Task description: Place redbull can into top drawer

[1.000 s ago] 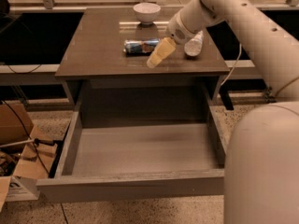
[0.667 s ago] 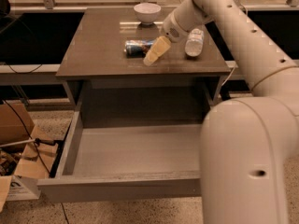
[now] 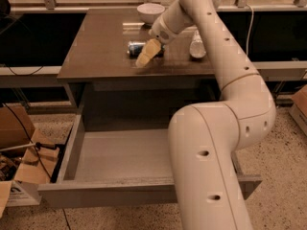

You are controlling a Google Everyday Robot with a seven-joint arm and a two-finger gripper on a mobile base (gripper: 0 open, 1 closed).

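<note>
The redbull can (image 3: pixel 137 48) lies on its side on the table top (image 3: pixel 100 47), blue and silver. My gripper (image 3: pixel 145 56) hangs just in front of and right of the can, its pale fingers pointing down-left, partly covering the can's right end. The top drawer (image 3: pixel 120 162) is pulled out below the table, its pale bottom bare. My white arm runs from the lower right up over the table and hides the drawer's right part.
A white bowl (image 3: pixel 150 11) stands at the table's back. A clear bottle (image 3: pixel 197 46) with a white label lies right of the gripper. Cardboard boxes (image 3: pixel 19 147) and cables sit on the floor at left. A rail runs behind the table.
The arm has swung left across the view and now covers more of the drawer. The gripper has moved left, closer to the can. The can has not moved.
</note>
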